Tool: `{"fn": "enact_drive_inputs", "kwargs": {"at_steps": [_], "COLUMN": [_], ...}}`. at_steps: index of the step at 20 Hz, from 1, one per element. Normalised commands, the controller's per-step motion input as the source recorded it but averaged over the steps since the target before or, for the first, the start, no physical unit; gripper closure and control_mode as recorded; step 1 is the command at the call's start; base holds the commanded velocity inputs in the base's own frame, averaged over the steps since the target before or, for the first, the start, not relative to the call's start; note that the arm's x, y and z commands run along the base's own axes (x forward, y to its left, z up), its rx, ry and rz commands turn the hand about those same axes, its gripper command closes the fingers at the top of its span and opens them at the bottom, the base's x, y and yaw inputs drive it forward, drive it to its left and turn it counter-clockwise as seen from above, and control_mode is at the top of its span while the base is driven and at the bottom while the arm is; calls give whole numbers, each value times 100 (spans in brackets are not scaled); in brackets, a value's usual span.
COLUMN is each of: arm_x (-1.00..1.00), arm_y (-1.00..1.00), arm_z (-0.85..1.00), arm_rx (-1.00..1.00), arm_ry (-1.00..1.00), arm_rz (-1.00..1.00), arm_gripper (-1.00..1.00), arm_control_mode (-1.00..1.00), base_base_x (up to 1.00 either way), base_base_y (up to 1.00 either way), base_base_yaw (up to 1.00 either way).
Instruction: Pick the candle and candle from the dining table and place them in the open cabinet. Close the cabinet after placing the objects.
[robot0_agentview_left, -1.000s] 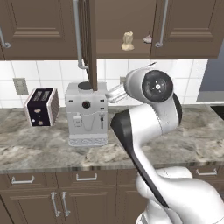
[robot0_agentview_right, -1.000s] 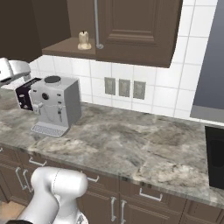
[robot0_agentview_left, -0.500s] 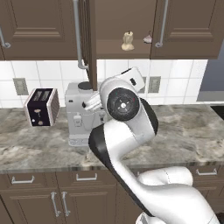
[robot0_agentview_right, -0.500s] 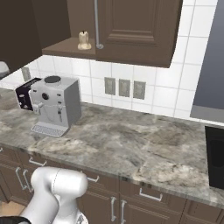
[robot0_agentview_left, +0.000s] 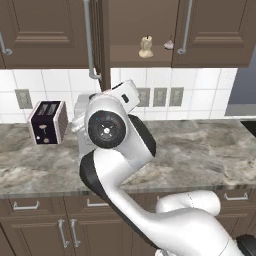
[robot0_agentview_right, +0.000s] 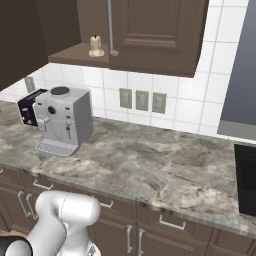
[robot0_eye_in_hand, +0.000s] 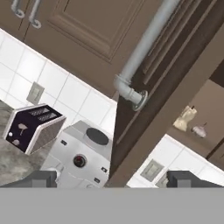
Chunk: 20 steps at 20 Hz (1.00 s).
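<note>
The cabinet (robot0_eye_in_hand: 144, 94) stands just ahead of the end effector (robot0_eye_in_hand: 111, 178), its open door edge-on between the spread, empty fingertips (robot0_eye_in_hand: 41, 178), the long silver handle (robot0_eye_in_hand: 144, 48) running lengthwise up and away along that edge. Both pieces are apparently already shelved: the cream candle (robot0_eye_in_hand: 185, 117) sits upright on the cabinet floor beyond and to the right of the door edge, its long axis vertical, and a smaller object (robot0_eye_in_hand: 199, 130) beside it is likely the other candle, though too small to read which way it lies. So the step in hand looks like closing the door. To do it well, the end effector should meet the door's outer face near the handle side, far from the hinge, and sweep it round in an arc until it seats flush, keeping clear of the coffee machine (robot0_eye_in_hand: 81, 155) and toaster (robot0_eye_in_hand: 33, 127) on the counter (robot0_agentview_left: 200, 155) below.
</note>
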Motion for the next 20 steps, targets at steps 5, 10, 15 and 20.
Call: {"fn": "enact_drive_inputs", "kwargs": {"at_steps": [5,10,15,20], "arm_x": [0,0,5,28], "arm_y": [44,34,18,2], "arm_z": [1,1,0,0], "arm_rx": [0,-3,-13,-16], "arm_ry": [-1,0,2,5], "arm_rz": [7,3,0,3], "arm_gripper": [-100,-100,-100,-100], "arm_control_mode": [-100,-100,-100,-100], "base_base_x": [0,0,0,0], "base_base_y": [0,0,0,0], "base_base_yaw": [0,0,0,0]}}
